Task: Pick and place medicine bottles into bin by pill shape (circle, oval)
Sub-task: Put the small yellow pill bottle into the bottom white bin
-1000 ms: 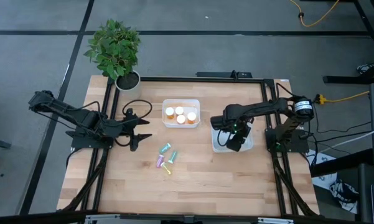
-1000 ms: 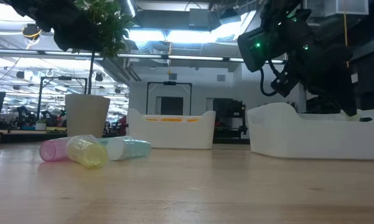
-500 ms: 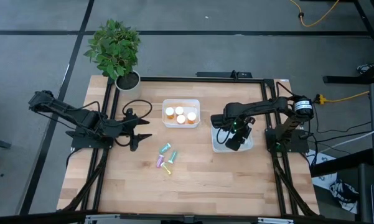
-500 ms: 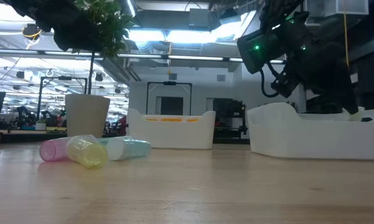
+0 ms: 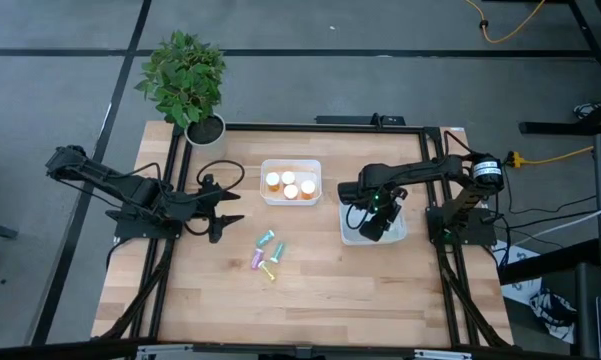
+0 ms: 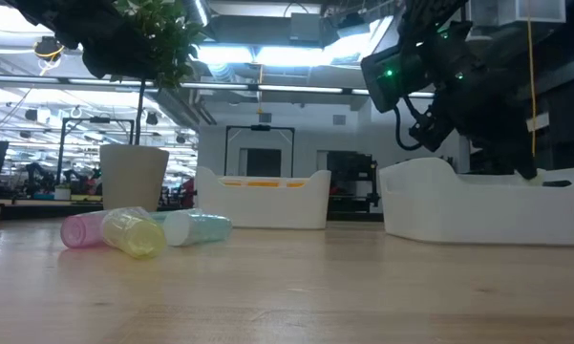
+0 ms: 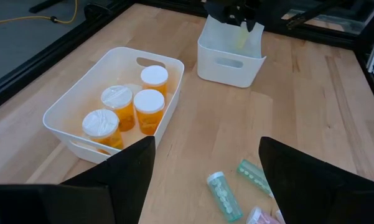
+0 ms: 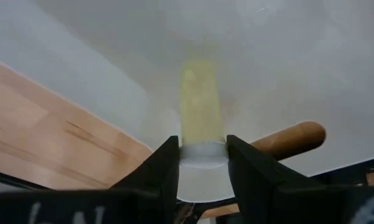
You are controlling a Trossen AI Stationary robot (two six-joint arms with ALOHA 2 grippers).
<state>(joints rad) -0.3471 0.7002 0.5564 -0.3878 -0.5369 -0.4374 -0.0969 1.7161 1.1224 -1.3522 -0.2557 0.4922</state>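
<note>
Right gripper [image 5: 379, 228] clamped on a yellow bottle [image 8: 201, 109], over the right bin [image 5: 348, 236] | high: left gripper [image 5: 232, 208] apart, at the counter's [image 5: 330, 290] left; pastel bottles [image 5: 268, 254] mid-counter; orange bottles [image 5: 288, 184] in the far bin [image 5: 268, 198] | low: pastel bottles lying at left.

Even, bright light overhead; the close views lose focus.

From above, the bench [image 5: 320, 270] is evenly lit with only short, soft shadows under the plant [image 5: 183, 80] and arms. At bench height, ceiling strip lights [image 6: 258, 53] glare white, leaving the arms as dark silhouettes, and the near wood blurs. In the right wrist view the yellow bottle [image 8: 201, 112] is soft and washed out against the pale bin wall [image 8: 311, 56], with the 2 fingers [image 8: 155, 177] blurred.
</note>
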